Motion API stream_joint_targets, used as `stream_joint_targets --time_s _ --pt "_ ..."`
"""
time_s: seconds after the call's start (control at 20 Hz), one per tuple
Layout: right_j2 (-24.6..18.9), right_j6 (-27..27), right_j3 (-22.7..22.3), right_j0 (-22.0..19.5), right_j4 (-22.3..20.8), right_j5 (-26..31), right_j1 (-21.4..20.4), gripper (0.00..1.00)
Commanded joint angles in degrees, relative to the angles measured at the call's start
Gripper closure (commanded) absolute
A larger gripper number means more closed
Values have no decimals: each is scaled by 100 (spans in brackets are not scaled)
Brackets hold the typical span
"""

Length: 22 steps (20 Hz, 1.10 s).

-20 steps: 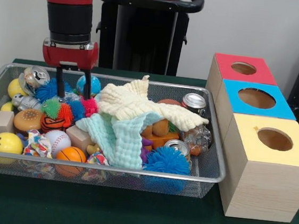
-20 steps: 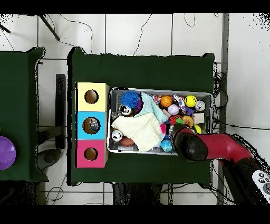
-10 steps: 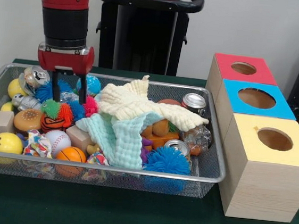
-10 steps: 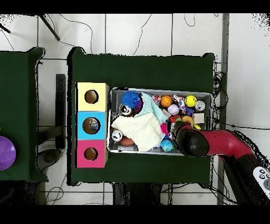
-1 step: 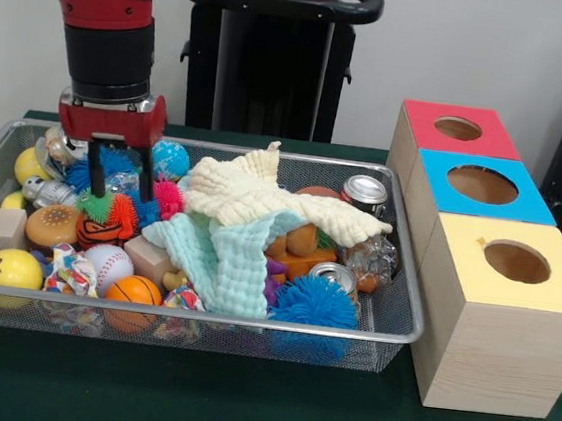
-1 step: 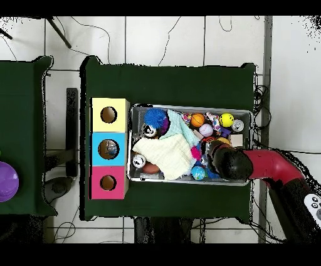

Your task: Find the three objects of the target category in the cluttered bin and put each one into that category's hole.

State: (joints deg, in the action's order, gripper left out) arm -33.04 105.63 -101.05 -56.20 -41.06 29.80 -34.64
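Here the gripper (image 5: 121,176) hangs low over the far left corner of the wire bin (image 5: 390,318), its jaws spread with nothing between them, straddling a multicoloured spiky caterpillar (image 5: 105,164) among the toys, with cloths (image 5: 251,207) heaped mid-bin and three boxes (image 5: 499,284) with holes beside it.

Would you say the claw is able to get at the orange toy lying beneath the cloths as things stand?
Probably not directly: the yellow cloth and mint cloth drape over the orange toy, leaving only its front showing. The claw hangs at the bin's other end, so the cloths would likely need lifting first.
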Motion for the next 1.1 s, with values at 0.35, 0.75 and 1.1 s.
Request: stream_joint_targets --time_s 0.35,0.75,1.1 --pt "-501 -1075 -515 -561 1 246 -250 0" --pt "-607 -824 -1182 -909 -74 -68 -597 0" --pt "-440 -304 -1682 -893 -361 -637 -803 0"
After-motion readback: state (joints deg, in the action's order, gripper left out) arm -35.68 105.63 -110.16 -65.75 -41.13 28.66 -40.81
